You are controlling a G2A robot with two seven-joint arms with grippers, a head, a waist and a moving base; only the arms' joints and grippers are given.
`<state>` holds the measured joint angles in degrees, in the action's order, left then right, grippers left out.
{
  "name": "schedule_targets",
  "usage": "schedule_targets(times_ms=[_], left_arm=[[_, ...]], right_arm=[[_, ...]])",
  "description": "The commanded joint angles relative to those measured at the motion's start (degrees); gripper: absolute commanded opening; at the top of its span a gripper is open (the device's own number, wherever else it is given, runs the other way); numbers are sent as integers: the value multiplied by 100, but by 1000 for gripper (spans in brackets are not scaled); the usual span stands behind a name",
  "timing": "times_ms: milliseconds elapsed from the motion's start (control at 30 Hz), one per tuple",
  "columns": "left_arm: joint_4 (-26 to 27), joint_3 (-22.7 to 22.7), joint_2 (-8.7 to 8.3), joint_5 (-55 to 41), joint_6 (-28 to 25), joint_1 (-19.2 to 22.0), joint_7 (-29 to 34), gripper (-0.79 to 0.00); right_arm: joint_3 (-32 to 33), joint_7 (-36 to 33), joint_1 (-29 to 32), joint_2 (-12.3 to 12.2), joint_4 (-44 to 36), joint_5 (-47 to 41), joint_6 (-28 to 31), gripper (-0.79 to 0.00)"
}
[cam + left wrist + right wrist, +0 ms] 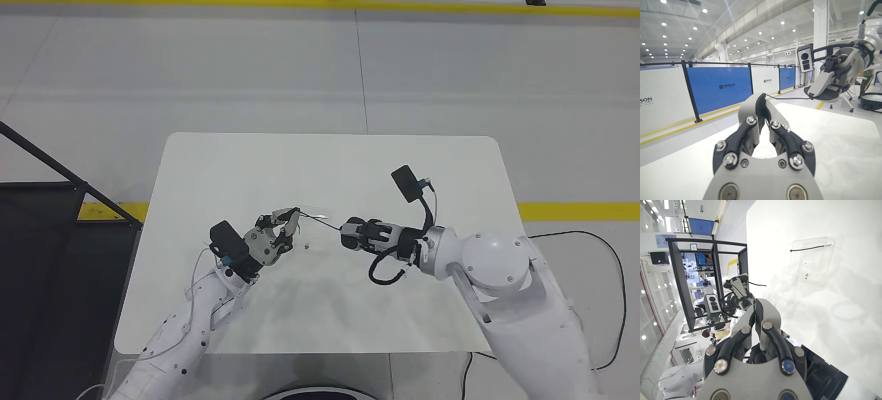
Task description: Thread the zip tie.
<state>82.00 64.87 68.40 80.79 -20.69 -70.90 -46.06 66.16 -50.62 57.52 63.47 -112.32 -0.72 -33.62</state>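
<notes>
A thin black zip tie (787, 98) is stretched in the air between my two grippers, above the white table (400, 170). My left gripper (762, 97) is shut on one end of the strap. The small head at the other end sits in the shut fingertips of my right gripper (811, 96). In the top view the left gripper (287, 222) and right gripper (349, 232) face each other near the table's middle, the zip tie (320, 221) between them. In the right wrist view my right gripper (755, 306) is shut, and a short piece of strap (758, 284) sticks out of the left gripper (734, 283).
A clear plastic box (810, 262) lies on the table beyond the grippers, with a second black zip tie (806, 248) across it. A black frame (40, 160) stands off the table's left side. Blue and white fence panels (715, 89) stand past the far edge.
</notes>
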Motion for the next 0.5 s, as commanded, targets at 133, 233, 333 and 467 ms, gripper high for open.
schedule_targets(times_ms=[133,233,333,467], left_arm=[[0,0,0,0,0,0,0,-785],[0,0,0,0,0,0,0,-785],[0,0,0,0,0,0,0,-785],[0,0,0,0,0,0,0,-785]], right_arm=[[-14,16,-15,-12,19,-18,-19,-785],[-7,4,3,-23,15,-30,-7,-785],[-2,-8,11,-33,11,-38,14,-785],[-10,4,13,-42,6,-49,16,-785]])
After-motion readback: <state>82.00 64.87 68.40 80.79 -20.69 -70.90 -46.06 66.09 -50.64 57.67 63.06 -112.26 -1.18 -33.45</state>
